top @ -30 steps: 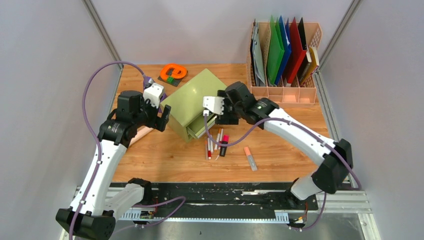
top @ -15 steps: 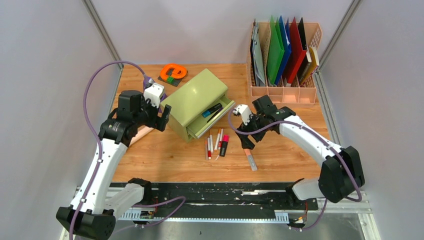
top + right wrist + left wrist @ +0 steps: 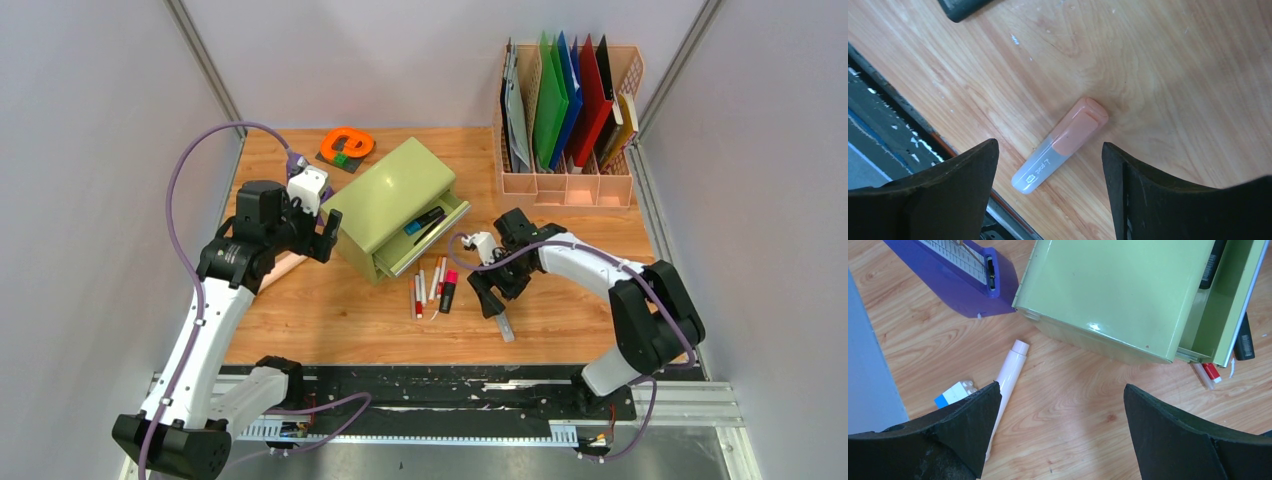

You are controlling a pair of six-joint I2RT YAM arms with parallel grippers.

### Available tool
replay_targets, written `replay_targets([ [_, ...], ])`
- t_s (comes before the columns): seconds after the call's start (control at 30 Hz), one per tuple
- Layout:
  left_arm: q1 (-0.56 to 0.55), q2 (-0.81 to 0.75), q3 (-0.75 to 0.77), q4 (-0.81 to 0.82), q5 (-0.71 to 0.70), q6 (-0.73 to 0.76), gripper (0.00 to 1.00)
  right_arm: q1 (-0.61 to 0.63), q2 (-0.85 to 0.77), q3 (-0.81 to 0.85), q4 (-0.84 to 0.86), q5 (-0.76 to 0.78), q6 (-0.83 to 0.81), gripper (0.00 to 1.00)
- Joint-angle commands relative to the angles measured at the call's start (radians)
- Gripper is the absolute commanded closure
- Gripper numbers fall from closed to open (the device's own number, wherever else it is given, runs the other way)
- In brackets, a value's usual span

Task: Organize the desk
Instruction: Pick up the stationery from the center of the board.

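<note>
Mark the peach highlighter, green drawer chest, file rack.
peach highlighter [image 3: 1071, 131], right wrist view, on its peach cap.
green drawer chest [image 3: 388, 193], top external view, on its top panel.
file rack [image 3: 568, 190], top external view, on its front wall.

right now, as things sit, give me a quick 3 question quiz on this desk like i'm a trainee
1. True or false: the right tool is shut on the orange highlighter.
2. The green chest has its drawer: A) open, B) shut, C) taken out.
3. What colour is the file rack?
Key: 1 false, it is open with a finger on each side of it. 2 A. 3 peach.
</note>
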Motion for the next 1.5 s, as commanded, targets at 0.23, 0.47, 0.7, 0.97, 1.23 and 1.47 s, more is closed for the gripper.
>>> replay_targets([
  [0.23,0.007,-0.022,-0.002,0.021,-0.001,0.015,0.0,0.131,0.016,-0.139,0.182,0.238,0.0,0.34],
  [0.47,0.007,-0.03,-0.009,0.021,0.0,0.017,0.0,0.147,0.023,-0.176,0.197,0.37,-0.064,0.62],
  [0.7,0.008,-0.03,-0.009,0.023,0.003,0.017,0.0,0.139,-0.059,-0.12,0.153,0.499,-0.2,0.76],
  [0.97,0.008,-0.03,-0.005,0.023,0.0,0.016,0.0,0.138,-0.204,0.069,0.085,0.492,-0.475,0.91],
  [1.23,0.008,-0.017,0.014,0.015,-0.015,0.01,0.0,0.17,-0.112,0.379,0.082,0.519,-0.631,1.0],
  [1.47,0.008,-0.013,0.025,0.013,-0.034,0.009,0.0,0.257,0.024,0.572,0.117,0.542,-0.755,1.0],
])
